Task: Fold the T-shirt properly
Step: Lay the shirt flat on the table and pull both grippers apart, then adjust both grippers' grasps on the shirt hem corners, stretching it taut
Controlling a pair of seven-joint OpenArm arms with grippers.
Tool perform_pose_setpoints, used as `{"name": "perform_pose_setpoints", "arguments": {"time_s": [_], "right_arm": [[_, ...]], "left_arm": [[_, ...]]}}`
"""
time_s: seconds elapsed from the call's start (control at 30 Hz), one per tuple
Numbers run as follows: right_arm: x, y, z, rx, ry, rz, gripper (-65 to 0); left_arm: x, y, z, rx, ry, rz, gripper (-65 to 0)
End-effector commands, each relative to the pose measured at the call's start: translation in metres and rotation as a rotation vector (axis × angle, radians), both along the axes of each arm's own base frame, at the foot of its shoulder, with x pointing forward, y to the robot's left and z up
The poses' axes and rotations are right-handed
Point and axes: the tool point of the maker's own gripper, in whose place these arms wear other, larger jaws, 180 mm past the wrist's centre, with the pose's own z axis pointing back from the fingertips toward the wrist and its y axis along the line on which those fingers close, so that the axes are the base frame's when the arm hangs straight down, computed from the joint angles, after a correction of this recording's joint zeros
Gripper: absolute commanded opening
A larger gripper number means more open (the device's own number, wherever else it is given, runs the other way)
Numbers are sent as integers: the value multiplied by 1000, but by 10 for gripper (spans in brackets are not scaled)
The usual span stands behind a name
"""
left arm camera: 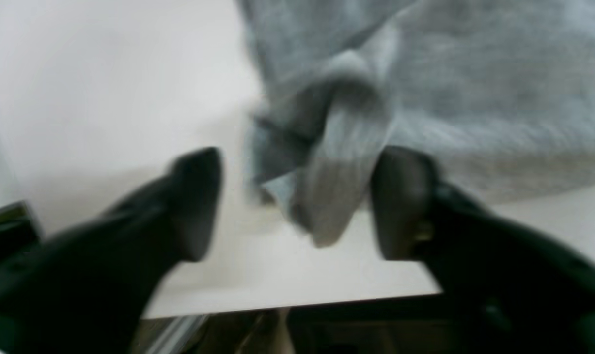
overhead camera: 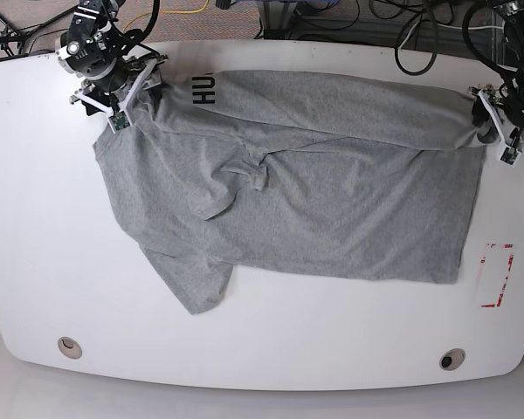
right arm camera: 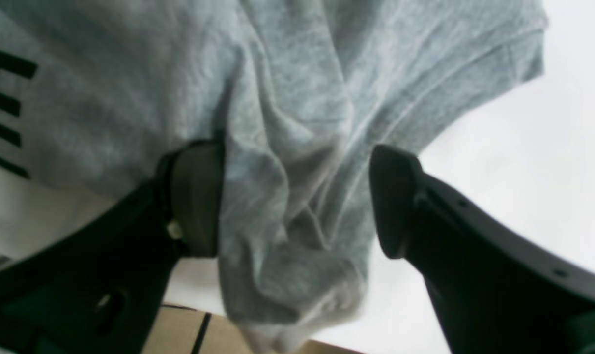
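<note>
One garment fills most of what we see: the T-shirt (overhead camera: 288,183), light heather grey, spread across the white table (overhead camera: 271,332) with its far long edge doubled over toward us. We read that fold as the point of the arrangement, since the turned band shows black lettering (overhead camera: 203,92) at its left end and runs straight between the two arms. Nearer us the cloth lies flat, apart from a small pucker near the middle and one sleeve (overhead camera: 196,284) sticking out at the lower left, so we judge the fold only partly made.

At the band's left end in the base view sits the right gripper (right arm camera: 297,201). Its fingers are spread wide, with a bunched ridge of fabric lying loose between them. One pad (right arm camera: 199,196) touches the cloth while the other (right arm camera: 393,196) stands clear of it, so we would not call this a pinch. The ridge droops toward the table edge, where a wooden floor shows beyond.

At the band's right end is the left gripper (left arm camera: 297,201). Its wrist view is badly blurred, but the fingers look parted there too. A twisted corner of shirt hangs between them, and as far as we can tell neither pad squeezes it.

Both grippers sit at the far corners because that is where the folded edge ends. With the jaws apart, we take the cloth to be resting on the table under its own weight. A red rectangular marking (overhead camera: 496,275) lies on the table just beyond the shirt's right edge.
</note>
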Motion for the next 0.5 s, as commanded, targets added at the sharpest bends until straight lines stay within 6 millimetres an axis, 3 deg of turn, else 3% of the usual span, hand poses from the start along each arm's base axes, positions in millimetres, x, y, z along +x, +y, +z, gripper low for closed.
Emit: {"name": "perform_pose_setpoints", "arguments": {"time_s": [0.0,0.1,0.27,0.47], "right_arm": [[2,2,9,3,-36,2,-220],[3,3,10,5,-39,1,-220],[-5,3,10,6,-28,-3,-220],[-5,-5,17,62,-63,-61,-220]], "left_arm": [[11,8,16,21,-49,-7,-167],[13,8,18,18,-58,-7,-165],[32,23,49,49,-163,29,-165],[57,27,88,-36,-330,69,-165]]}}
